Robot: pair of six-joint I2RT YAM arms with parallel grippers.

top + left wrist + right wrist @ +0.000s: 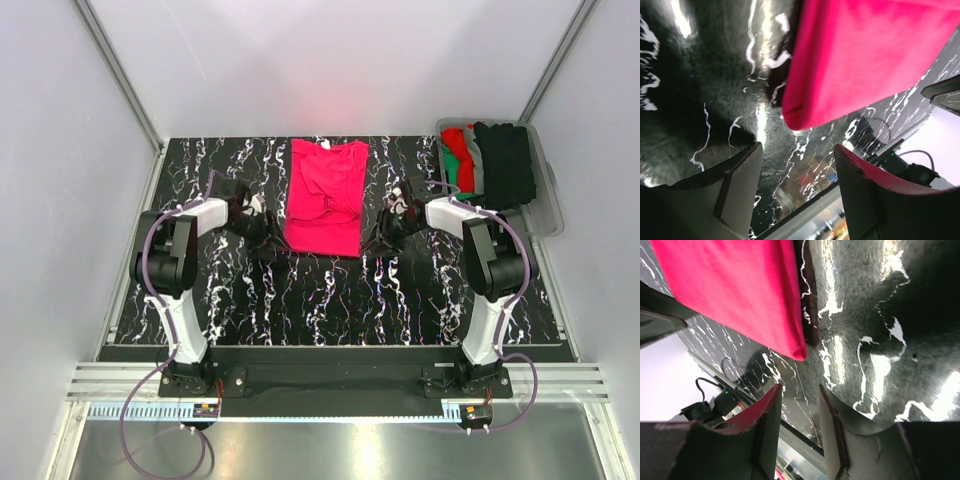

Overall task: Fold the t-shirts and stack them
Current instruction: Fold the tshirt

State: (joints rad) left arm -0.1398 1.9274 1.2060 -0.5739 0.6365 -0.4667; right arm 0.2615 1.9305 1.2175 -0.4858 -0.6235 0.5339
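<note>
The left gripper [258, 228] has its jaws parted with nothing between them, just beside the near left corner of the pink t-shirt [325, 197]. The right gripper [388, 230], also parted and empty, is just beside the shirt's near right corner. The shirt lies folded lengthwise on the black marbled table [300, 300]. Well to its right, a grey bin [548, 205] holds other shirts [490, 160].

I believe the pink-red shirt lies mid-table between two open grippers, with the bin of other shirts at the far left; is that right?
The side is wrong: the top view shows the bin at the far right. The pink-red shirt does lie between the open left gripper and right gripper.
</note>
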